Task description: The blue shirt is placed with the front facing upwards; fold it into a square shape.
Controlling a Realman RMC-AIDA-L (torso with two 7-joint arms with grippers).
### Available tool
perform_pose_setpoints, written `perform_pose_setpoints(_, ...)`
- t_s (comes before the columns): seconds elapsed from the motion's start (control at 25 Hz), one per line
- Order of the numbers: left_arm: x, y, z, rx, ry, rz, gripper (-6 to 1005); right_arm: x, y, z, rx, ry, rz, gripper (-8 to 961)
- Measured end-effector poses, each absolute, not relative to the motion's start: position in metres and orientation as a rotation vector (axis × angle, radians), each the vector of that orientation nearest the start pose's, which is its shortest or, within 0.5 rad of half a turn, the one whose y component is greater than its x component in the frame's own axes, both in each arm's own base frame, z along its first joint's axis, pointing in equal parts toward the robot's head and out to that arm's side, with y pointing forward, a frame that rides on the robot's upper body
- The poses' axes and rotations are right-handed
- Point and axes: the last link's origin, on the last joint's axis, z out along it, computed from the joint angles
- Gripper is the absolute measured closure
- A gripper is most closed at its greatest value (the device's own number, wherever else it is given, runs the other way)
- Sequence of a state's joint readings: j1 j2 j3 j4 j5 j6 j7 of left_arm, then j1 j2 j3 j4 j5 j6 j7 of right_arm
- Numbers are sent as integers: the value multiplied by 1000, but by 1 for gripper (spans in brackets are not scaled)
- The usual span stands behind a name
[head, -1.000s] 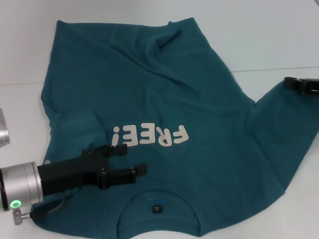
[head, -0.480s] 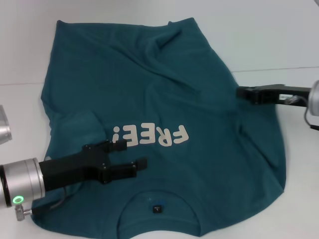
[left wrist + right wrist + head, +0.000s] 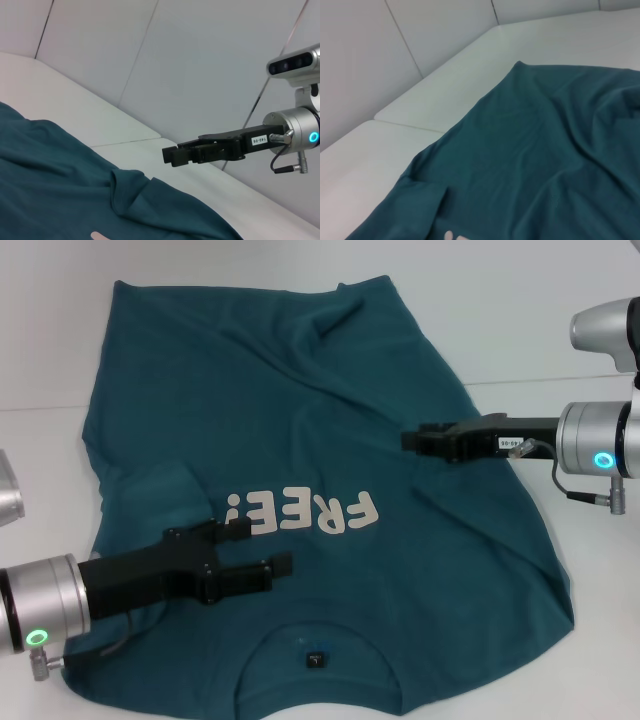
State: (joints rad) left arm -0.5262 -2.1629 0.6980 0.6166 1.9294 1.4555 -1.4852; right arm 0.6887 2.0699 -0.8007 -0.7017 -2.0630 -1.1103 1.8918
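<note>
Shirt lying face up on the white table, both grippers over it.

The blue shirt (image 3: 330, 440) is spread over the table (image 3: 560, 320) with its collar at the near edge and white letters "FREE!" (image 3: 303, 512) across the chest; both sleeves are folded in onto the body. The left gripper (image 3: 268, 552) sits over the near-left chest, fingers parted, grasping nothing. The right gripper (image 3: 412, 440) reaches in from the right above the cloth, fingers slightly parted and opening, nothing visibly pinched.
</note>
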Motion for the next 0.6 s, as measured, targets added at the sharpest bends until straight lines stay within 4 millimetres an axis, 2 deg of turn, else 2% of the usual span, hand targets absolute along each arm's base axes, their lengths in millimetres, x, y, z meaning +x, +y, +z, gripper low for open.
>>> perform_pose_setpoints(0.2, -249, 331, -36, -2609, -877, -835, 49, 252, 420, 21, -2292, 1083, 498, 537)
perform_pose_setpoints(0.48, -249, 331, -37, -2614, -877, -830, 50, 297, 408, 52, -2109, 1286, 489, 378)
perform_pose_setpoints(0.6, -249, 330, -37, -2614, -878, -829, 50, 311, 401, 57, -2069, 1367, 479, 310)
